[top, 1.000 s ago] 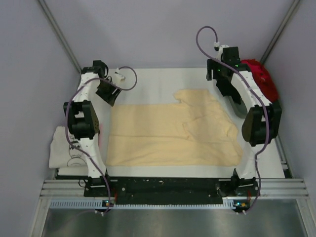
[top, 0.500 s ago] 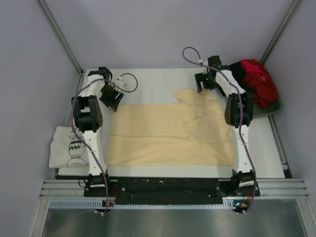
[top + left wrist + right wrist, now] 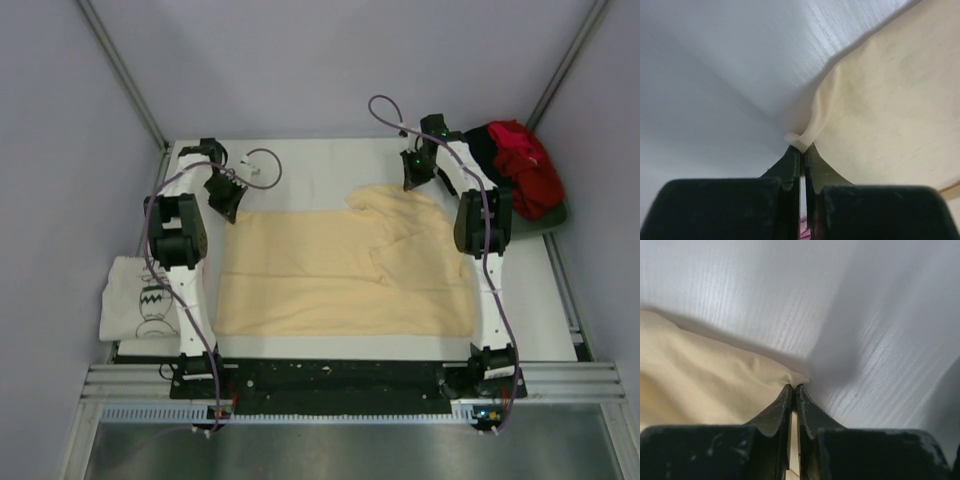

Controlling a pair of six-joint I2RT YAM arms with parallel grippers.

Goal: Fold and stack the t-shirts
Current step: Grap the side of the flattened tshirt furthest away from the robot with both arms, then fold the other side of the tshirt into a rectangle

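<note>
The pale yellow t-shirt (image 3: 340, 270) is lying spread across the middle of the white table (image 3: 310, 165) in the top view, and its upper right part is rumpled. The left gripper (image 3: 801, 150) is pinching the shirt's upper left corner, its two fingers pressing together on a small raised fold of yellow cloth. The right gripper (image 3: 793, 389) is clamping the shirt's upper right edge, its jaws likewise closed on the fabric. The white printed t-shirt (image 3: 135, 305) is lying at the left of the frame. The red t-shirt (image 3: 520, 160) is sitting bunched at the upper right, touching the black t-shirt (image 3: 484, 140).
</note>
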